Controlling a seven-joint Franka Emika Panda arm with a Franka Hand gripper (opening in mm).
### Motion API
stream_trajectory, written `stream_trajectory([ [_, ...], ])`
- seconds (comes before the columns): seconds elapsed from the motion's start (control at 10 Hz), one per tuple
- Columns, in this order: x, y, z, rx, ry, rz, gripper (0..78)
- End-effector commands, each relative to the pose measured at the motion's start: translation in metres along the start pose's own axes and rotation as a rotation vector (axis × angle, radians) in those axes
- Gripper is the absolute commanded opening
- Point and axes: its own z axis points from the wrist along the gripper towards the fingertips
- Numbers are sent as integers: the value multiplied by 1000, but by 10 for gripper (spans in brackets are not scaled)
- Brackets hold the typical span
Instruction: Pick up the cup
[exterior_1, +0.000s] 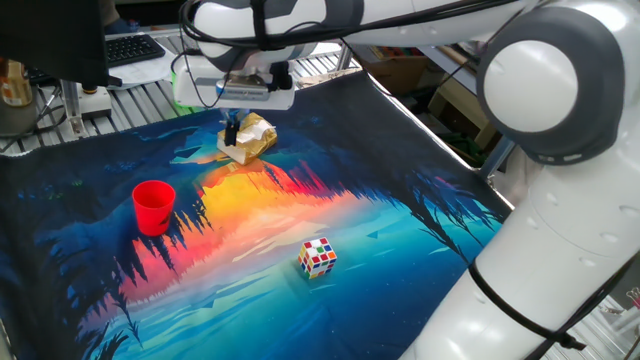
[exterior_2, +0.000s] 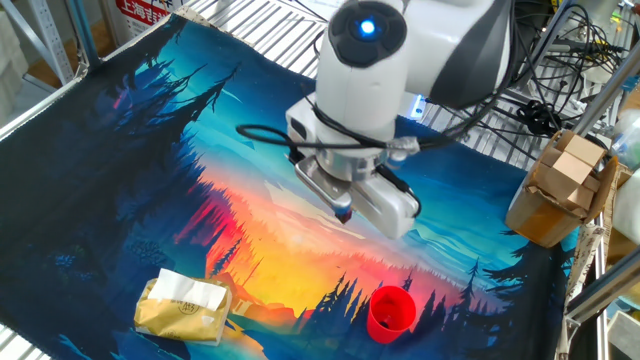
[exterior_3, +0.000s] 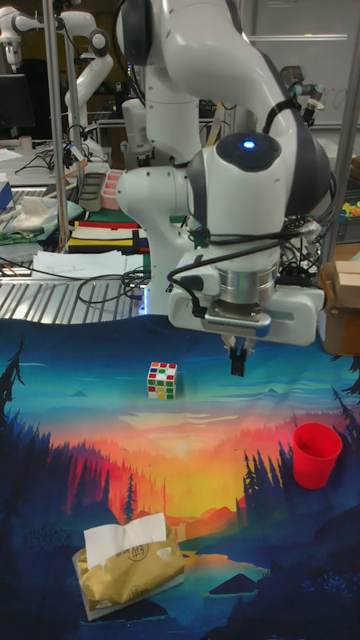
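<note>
The red cup (exterior_1: 153, 207) stands upright and open-topped on the printed mat, also seen as the cup (exterior_2: 390, 312) and the cup (exterior_3: 316, 455). My gripper (exterior_3: 237, 362) hangs in the air over the middle of the mat, well apart from the cup and higher than it. Its two fingers are pressed together with nothing between them. In one fixed view the gripper (exterior_1: 232, 132) shows in front of the tissue pack. From the other side the gripper (exterior_2: 343, 212) sits up and to the left of the cup.
A Rubik's cube (exterior_1: 318, 256) lies on the mat's near side. A tan tissue pack (exterior_2: 183, 305) lies on the mat. A cardboard box (exterior_2: 560, 190) stands off the mat's edge among cables. The mat (exterior_2: 150, 150) rests on a slatted metal table.
</note>
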Motion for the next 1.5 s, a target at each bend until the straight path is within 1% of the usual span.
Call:
stream_trajectory([
  [0.1,-3,21,12,-2,-8,10,0],
  [0.2,-3,31,16,-2,-11,19,0],
  [0.3,-3,53,27,1,-23,18,0],
  [0.4,-3,58,30,6,-25,13,0],
  [0.5,-2,70,39,11,-26,-9,0],
  [0.7,1,85,54,19,-30,-18,0],
  [0.8,1,88,60,24,-32,-28,0],
  [1.0,0,92,72,24,-32,-51,0],
  [1.1,1,93,78,22,-39,-60,0],
  [1.2,1,94,80,21,-41,-62,0],
  [1.3,2,95,88,25,-53,-66,0],
  [1.5,2,95,92,25,-52,-83,0],
])
